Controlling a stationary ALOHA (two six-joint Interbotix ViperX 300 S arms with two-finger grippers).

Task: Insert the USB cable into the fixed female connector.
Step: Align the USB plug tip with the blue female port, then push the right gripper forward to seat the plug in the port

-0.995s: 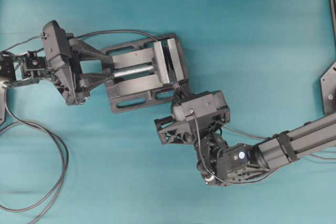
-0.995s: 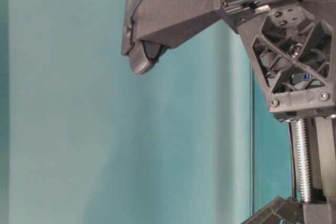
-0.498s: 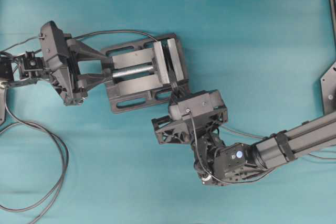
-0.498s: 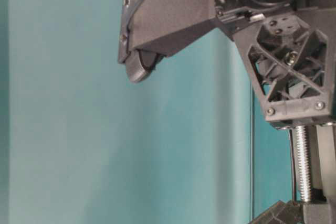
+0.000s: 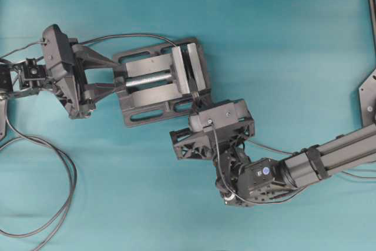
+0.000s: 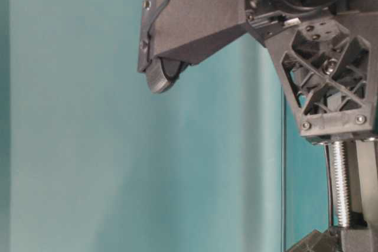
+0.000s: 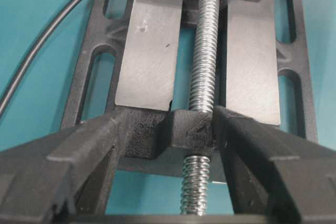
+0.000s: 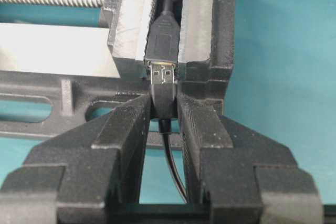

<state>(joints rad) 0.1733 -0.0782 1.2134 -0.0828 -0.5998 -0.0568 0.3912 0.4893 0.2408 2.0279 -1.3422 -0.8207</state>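
The grey vise (image 5: 147, 66) lies at centre left, and its jaws clamp the fixed female connector (image 8: 161, 38). My right gripper (image 8: 163, 103) is shut on the USB cable's dark plug (image 8: 163, 95). The plug's silvery tip (image 8: 163, 74) sits at the connector's mouth, mostly still showing. The USB cable (image 8: 173, 166) hangs back between the fingers. From overhead the right gripper (image 5: 198, 103) meets the vise's near right corner. My left gripper (image 7: 170, 124) is open, its fingers (image 7: 89, 145) straddling the vise's end block (image 7: 191, 129) where the screw passes.
The vise's threaded screw (image 7: 205, 51) runs down its middle. A thin cable (image 5: 123, 36) leaves the vise jaws and arcs left over the left arm. Thick black robot cables (image 5: 61, 171) loop at lower left. A black bracket (image 5: 368, 98) sits at the right edge.
The left gripper has drawn back slightly to the left along the vise's end. The right gripper has shifted and turned a little at the vise corner, still holding the plug.
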